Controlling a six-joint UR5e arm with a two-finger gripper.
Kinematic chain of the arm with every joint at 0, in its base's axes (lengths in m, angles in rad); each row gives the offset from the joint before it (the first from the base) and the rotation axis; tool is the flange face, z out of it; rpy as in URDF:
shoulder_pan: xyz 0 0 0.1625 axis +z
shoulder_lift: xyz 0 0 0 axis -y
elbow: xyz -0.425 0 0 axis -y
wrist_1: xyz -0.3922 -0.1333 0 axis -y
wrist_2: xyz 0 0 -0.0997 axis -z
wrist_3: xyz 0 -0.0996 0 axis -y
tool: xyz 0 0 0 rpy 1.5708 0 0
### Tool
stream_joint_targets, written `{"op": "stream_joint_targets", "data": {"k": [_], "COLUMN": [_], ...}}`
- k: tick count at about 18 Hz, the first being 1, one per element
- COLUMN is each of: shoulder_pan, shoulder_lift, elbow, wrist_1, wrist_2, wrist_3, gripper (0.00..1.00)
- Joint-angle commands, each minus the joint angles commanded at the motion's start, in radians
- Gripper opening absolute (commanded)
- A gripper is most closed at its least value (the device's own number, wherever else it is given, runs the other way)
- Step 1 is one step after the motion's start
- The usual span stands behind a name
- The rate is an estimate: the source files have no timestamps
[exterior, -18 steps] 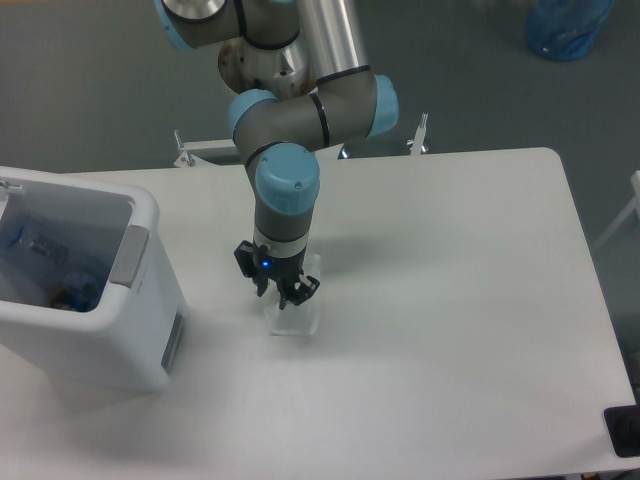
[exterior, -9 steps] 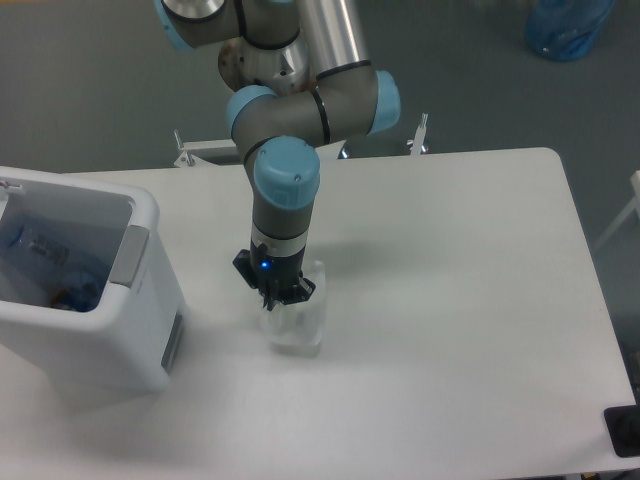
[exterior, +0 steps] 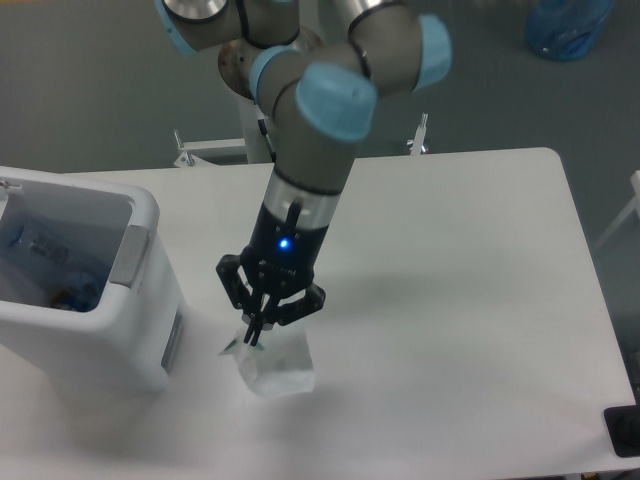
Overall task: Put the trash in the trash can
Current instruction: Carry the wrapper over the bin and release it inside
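My gripper (exterior: 258, 332) is shut on the crumpled clear-white plastic wrapper (exterior: 274, 367) and holds it up off the white table (exterior: 450, 300); the wrapper hangs below the fingers. The trash can (exterior: 135, 300), a large white bin with a grey handle patch (exterior: 128, 255), stands at the left, to the left of the gripper. A clear bluish plastic bottle (exterior: 40, 250) lies inside the bin.
A blue bag (exterior: 565, 28) lies on the floor at the far right, beyond the table. A dark object (exterior: 625, 432) sits at the table's front right corner. The arm's base mount (exterior: 249, 55) is at the table's far edge.
The gripper closed on the wrapper and lifted it off the table, rising toward the camera and shifting slightly left. The bin has not moved.
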Motion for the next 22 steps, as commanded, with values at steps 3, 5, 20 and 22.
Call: {"op": "stream_joint_targets", "data": {"k": [3, 5, 20, 22], "shoulder_pan": [-0.011, -0.032, -0.209, -0.207], "shoulder_lift": [0.006, 0.046, 0.189, 0.178], "elbow": [0.017, -0.022, -0.185, -0.176], "wrist_1": [0.0, -0.003, 0.005, 0.008], "wrist_2": [-0.035, -0.072, -0.121, -0.12], "wrist_3": [-0.079, -0.082, -0.063, -0.063], "gripper": [0.0, 0.0, 1.0, 1.0]}}
